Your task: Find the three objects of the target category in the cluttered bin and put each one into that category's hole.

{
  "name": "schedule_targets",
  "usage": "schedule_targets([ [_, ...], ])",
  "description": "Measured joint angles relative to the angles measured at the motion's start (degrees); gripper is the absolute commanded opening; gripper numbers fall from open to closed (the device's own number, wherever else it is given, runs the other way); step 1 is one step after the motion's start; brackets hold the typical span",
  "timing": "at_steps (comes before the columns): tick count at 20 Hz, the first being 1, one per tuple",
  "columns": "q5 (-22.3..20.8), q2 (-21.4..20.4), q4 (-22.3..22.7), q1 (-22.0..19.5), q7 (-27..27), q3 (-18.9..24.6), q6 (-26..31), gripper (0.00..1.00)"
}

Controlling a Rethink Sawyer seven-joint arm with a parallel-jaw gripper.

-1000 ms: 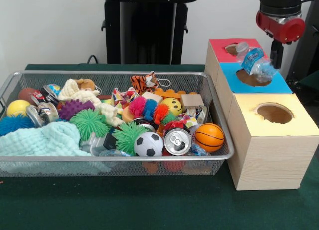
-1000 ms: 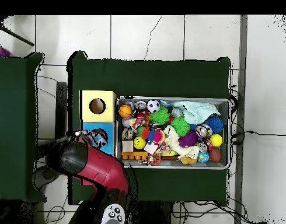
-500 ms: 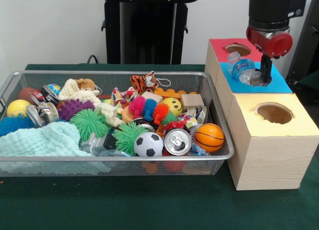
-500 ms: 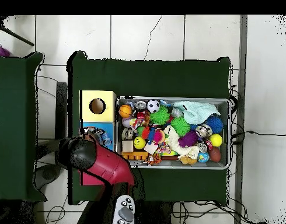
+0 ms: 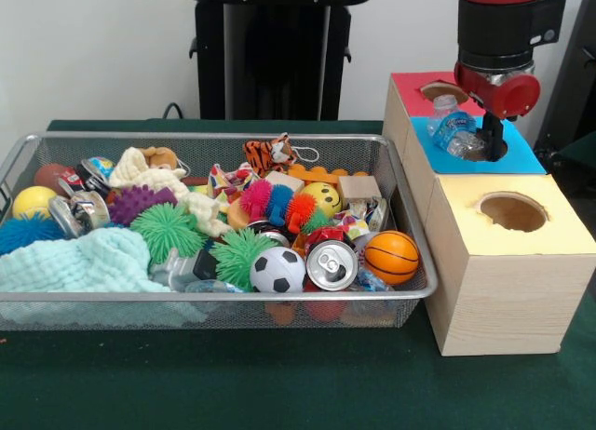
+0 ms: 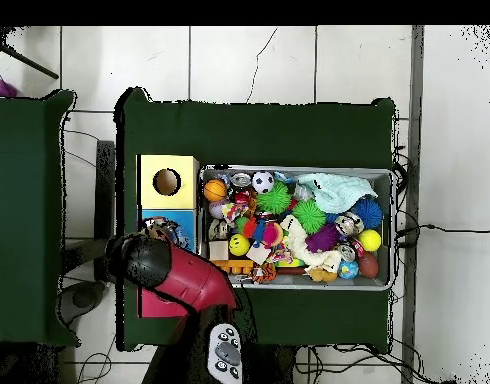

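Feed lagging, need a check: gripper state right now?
Gripper: at the plastic bottle over the blue box's hole; open or shut cannot be told.

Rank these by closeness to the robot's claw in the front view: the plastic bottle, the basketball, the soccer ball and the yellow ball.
From the gripper:
1. Plastic bottle, right beside it on the blue box.
2. Basketball, bin's right end.
3. Soccer ball, front middle.
4. Yellow ball, far left end.

A robotics lab is suggested: a surface [image 5: 279,383] draped in green cloth is set on a pale tiled floor [image 6: 249,60] strewn with loose cables [image 6: 444,230], and a wooden sorting box [image 5: 503,262] with colour-coded holes is placed on it.
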Motion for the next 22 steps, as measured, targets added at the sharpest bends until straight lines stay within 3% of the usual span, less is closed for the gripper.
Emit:
schedule_targets([
  [22, -2.9, 4.1, -0.2, 0.2, 0.0, 2.3, -5.2, 0.0],
])
